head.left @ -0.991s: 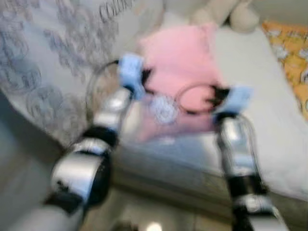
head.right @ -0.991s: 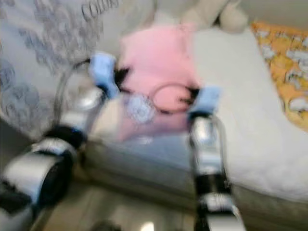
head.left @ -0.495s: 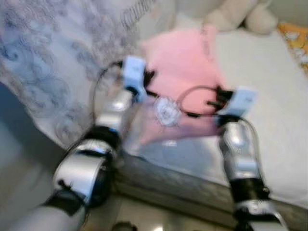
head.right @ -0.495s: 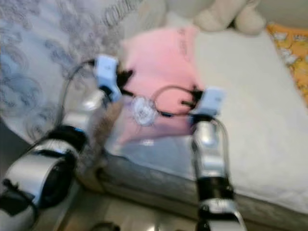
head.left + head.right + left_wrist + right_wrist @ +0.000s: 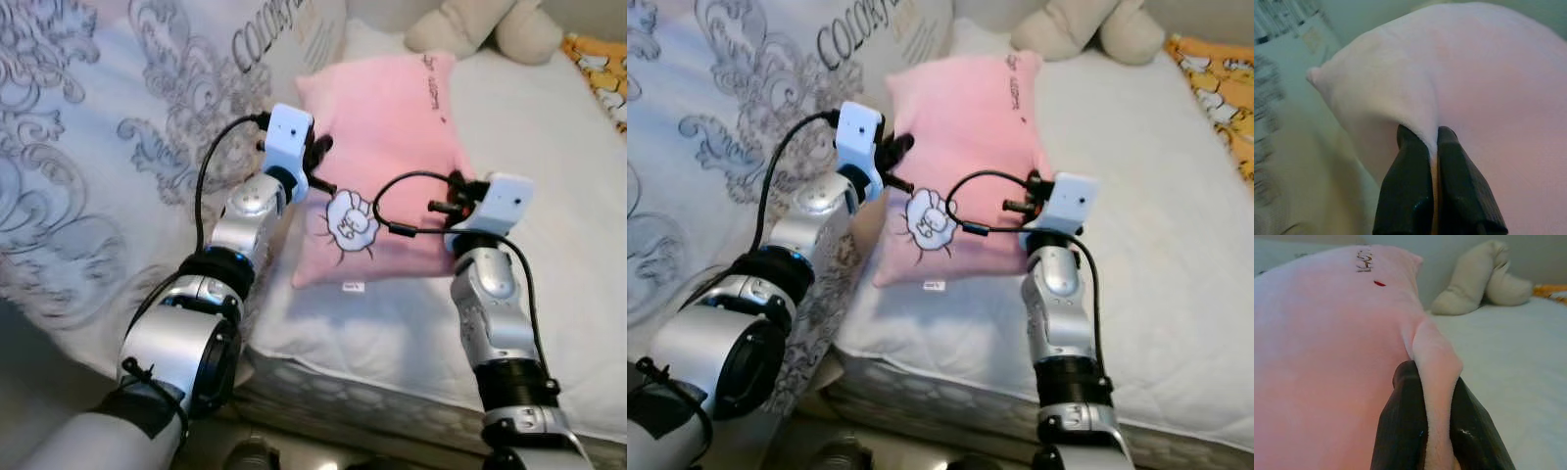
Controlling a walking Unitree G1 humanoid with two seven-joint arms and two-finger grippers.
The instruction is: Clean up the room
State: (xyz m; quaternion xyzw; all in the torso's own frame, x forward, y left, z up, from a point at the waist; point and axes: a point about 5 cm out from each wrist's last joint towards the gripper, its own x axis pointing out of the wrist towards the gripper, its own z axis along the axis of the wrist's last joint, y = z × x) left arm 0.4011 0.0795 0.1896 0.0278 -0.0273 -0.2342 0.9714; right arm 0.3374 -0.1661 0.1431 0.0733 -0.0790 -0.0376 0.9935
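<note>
A pink pillow (image 5: 382, 162) is lying on the bed (image 5: 549, 196), near its front edge, with its long axis running from the near edge toward the head of the bed and leaning slightly to the right at the far end. It is soft, plush and roughly rectangular, with rounded corners. A white cartoon patch (image 5: 351, 221) is sitting on its near left part, a small white tag (image 5: 350, 287) is showing at its near edge, and a line of dark lettering is running along its far right corner.

The left claw (image 5: 1432, 147) is pinching a raised fold of the pillow's left side, its two black fingers (image 5: 1405, 191) pressed together with the fabric caught between them. The right claw (image 5: 1430, 382) is gripping a thick fold at the pillow's right edge, the plush bulging up between its fingers (image 5: 1400, 431).

The bed is wearing a smooth white sheet. A grey-and-white duvet (image 5: 108, 147) with ornate scroll patterns is lying heaped to the left, touching the pillow. A cream plush toy (image 5: 480, 24) is resting at the far end, and an orange patterned cloth (image 5: 602, 69) is showing at the right.
</note>
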